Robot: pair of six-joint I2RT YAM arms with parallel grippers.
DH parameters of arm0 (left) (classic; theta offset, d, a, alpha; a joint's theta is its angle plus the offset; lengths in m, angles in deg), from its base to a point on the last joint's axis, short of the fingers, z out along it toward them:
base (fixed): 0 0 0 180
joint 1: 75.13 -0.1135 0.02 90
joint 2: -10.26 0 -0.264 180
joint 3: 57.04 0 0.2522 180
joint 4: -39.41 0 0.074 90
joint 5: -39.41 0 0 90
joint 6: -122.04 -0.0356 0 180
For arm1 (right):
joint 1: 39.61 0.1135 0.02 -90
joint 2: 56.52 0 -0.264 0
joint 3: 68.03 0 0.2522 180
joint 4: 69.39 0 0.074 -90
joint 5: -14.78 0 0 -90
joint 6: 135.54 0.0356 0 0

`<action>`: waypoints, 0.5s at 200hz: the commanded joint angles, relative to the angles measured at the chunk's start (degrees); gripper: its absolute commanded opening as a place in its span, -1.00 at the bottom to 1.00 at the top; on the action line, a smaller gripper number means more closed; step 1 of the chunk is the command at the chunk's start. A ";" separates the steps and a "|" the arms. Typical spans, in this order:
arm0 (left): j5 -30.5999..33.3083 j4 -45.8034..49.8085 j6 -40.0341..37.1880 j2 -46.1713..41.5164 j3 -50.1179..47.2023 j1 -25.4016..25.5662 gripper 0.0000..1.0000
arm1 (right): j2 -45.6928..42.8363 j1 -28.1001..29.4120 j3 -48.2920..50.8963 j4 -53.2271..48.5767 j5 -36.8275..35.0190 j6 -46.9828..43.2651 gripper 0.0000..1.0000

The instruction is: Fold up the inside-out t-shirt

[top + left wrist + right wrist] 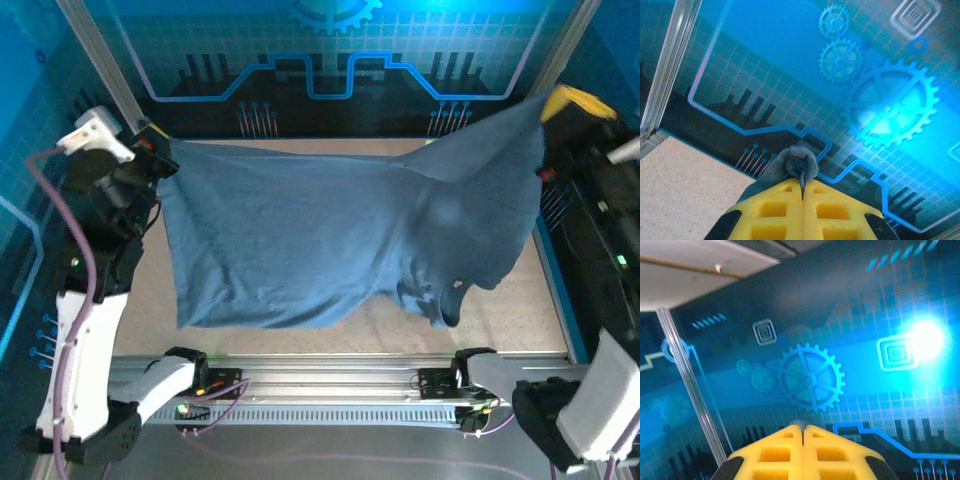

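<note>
Your t-shirt point(300, 240) is plain dark slate-blue with no print, plus one tiny pale spot low on the right side. Left gripper point(802, 186): bright yellow, square-hole grid, black shoulders, grey-blue fabric at the tip. Right gripper point(802, 429): same yellow grid, same black shoulders. Table point(400, 325): beige, finely speckled. Back panel point(330, 40): dark teal into glowing cyan, with gear outlines, a thin grid, circuit traces and nested squares. Left arm point(75, 330): white shell, black joints. Its cable point(35, 180) is purple.

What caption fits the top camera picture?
Left claw and right claw hold a wrinkled slate-blue t-shirt stretched over the beige table.
</note>
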 commanded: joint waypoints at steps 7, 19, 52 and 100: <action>0.42 3.48 -2.73 7.93 1.03 -0.65 -1.00 | 8.82 -0.76 3.98 1.15 0.95 -1.93 -1.00; 1.36 5.18 -2.67 12.21 2.12 -1.06 -1.00 | 12.05 -0.81 4.75 1.77 0.92 -2.26 -1.00; 4.73 10.39 -1.00 25.39 9.87 -3.65 -1.00 | 21.87 -0.82 2.15 5.78 4.61 -2.22 -1.00; -3.16 12.61 -2.05 42.80 34.91 -7.98 -1.00 | 42.29 -1.08 -25.69 2.02 8.24 -1.57 -1.00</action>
